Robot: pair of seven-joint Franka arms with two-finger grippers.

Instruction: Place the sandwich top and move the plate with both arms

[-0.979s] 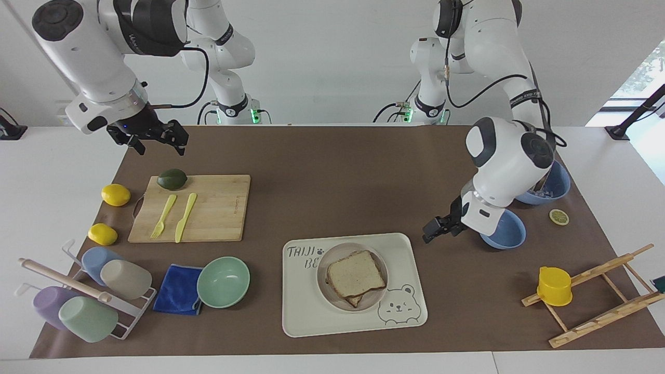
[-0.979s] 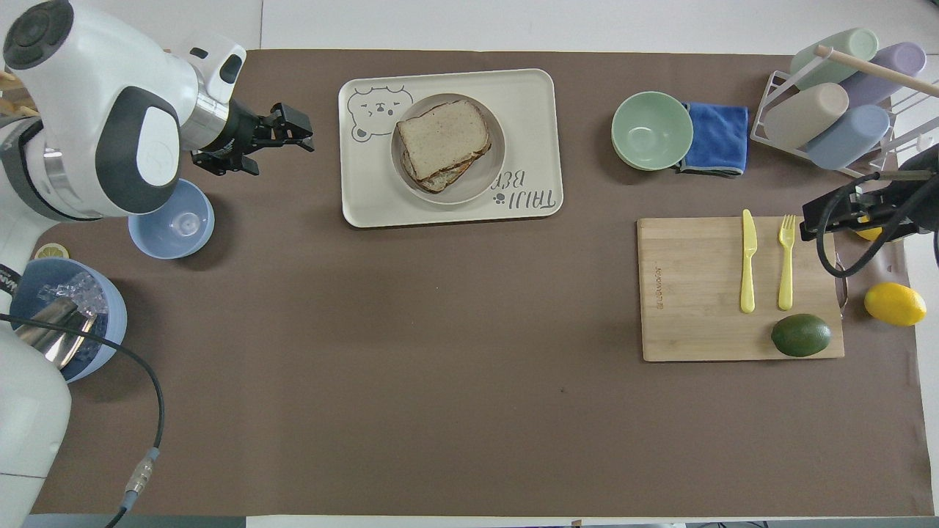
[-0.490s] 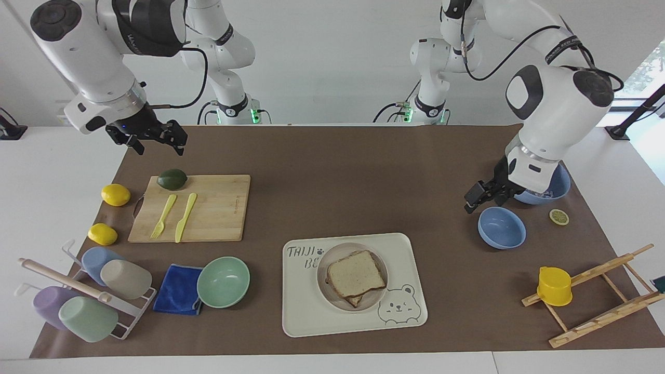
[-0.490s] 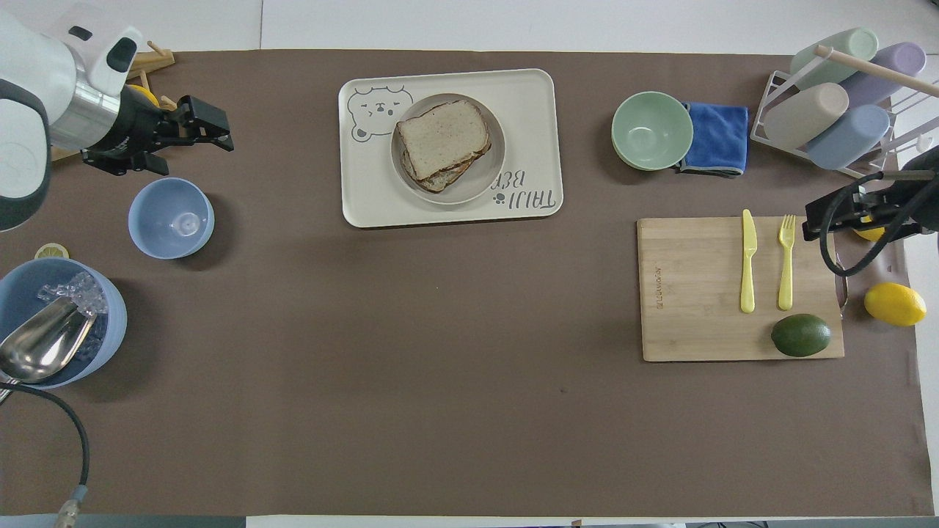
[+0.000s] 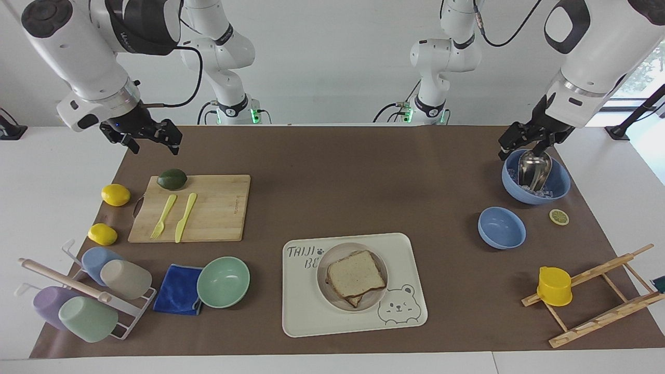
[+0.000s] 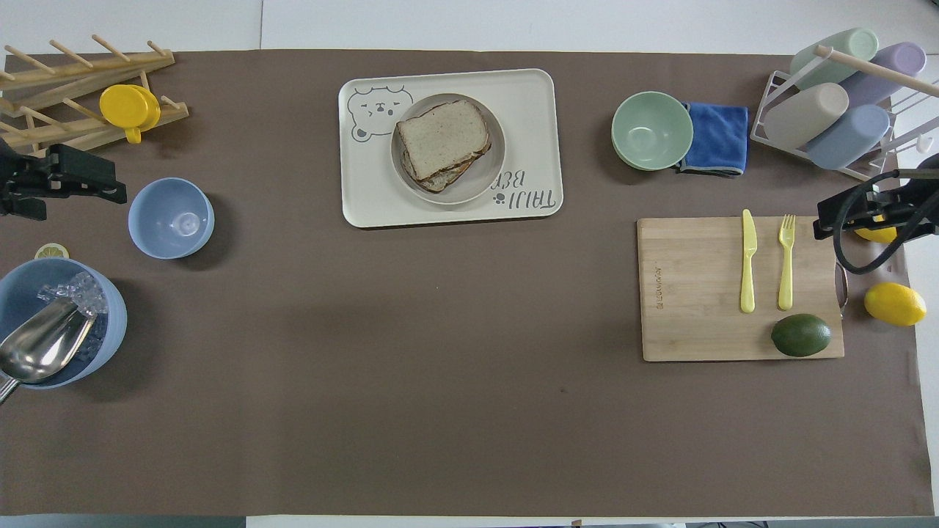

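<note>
In the facing view, the speckled brown sandwich top point(image 5: 356, 274) is seen already laid on the small round beige plate point(image 5: 325, 288) in the cream bear tray point(image 5: 301, 319), well toward the worktop edge away from the robots; the left gripper point(image 5: 522, 139) is held over the blue ice bowl point(image 5: 560, 183), the right gripper point(image 5: 148, 136) near the dark avocado point(image 5: 172, 178); both grippers are open. In the overhead view, plate point(image 6: 496, 158) and sandwich top point(image 6: 442, 137) are untouched; neither gripper is at the plate's rim.

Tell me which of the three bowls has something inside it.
The larger blue bowl at the left arm's end holds ice and a metal scoop; the small blue bowl and green bowl look empty.
</note>
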